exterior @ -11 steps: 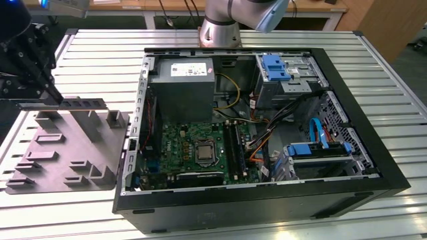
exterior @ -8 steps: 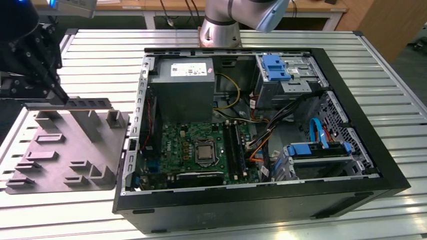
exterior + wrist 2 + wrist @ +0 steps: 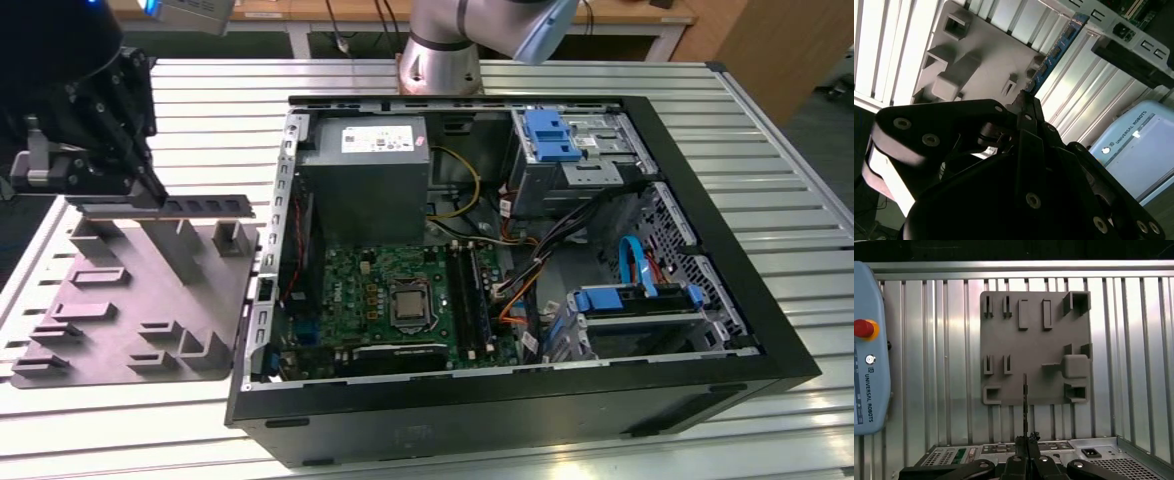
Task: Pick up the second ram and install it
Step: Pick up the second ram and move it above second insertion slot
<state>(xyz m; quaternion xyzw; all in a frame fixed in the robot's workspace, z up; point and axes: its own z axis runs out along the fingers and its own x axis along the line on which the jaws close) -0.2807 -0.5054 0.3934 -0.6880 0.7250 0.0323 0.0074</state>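
Observation:
The second ram (image 3: 203, 206), a thin dark stick, hangs level in the air above the grey holder plate (image 3: 120, 325) on the exterior view's left. My gripper (image 3: 152, 196) is shut on it near its middle. In the second wrist view the ram (image 3: 1056, 52) shows bluish with dark chips and sticks out past the gripper (image 3: 1025, 101). In the first wrist view the ram (image 3: 1025, 400) appears edge-on, rising from the gripper (image 3: 1027, 439) over the holder plate (image 3: 1034, 330). The memory slots (image 3: 465, 290) lie on the green motherboard (image 3: 380, 290) inside the open computer case (image 3: 534, 405).
The case holds a grey power supply (image 3: 363, 180), blue drive brackets (image 3: 550, 135) and loose cables (image 3: 534, 270). The holder plate has raised posts (image 3: 160, 240). A pale blue teach pendant (image 3: 869, 350) lies on the slatted metal table (image 3: 761, 130). The arm's base (image 3: 441, 60) stands behind the case.

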